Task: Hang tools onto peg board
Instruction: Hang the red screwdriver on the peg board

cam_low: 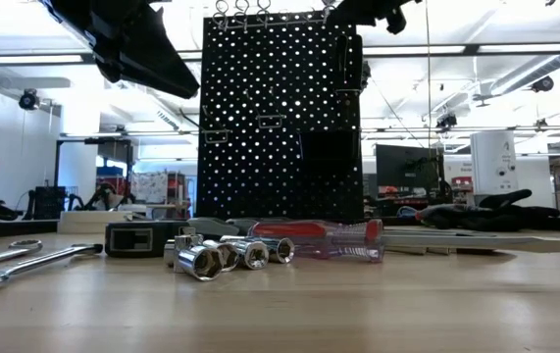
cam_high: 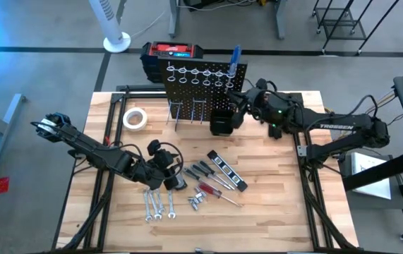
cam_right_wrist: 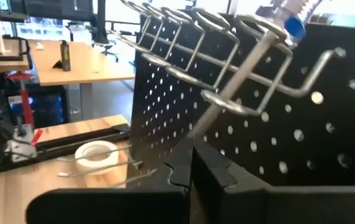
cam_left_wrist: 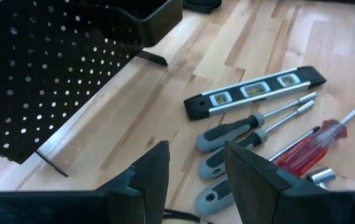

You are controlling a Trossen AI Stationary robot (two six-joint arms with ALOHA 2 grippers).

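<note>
The black peg board stands upright at the table's far middle. A blue-handled screwdriver hangs in its right-end ring holder, its shaft passing down through the rings. My right gripper is shut just in front of the board, below that shaft. My left gripper is open and empty above the grey-handled screwdrivers lying on the table. A red-handled screwdriver, a level, silver wrenches and sockets lie there too. My right gripper's shut fingertips stand right at the lower end of the screwdriver's shaft. I cannot tell whether they touch it.
A white tape roll lies left of the board. A black-and-red case sits behind it. A small black bin hangs low on the board's right part, and silver hooks stick out toward the near edge. A tape measure lies by the sockets.
</note>
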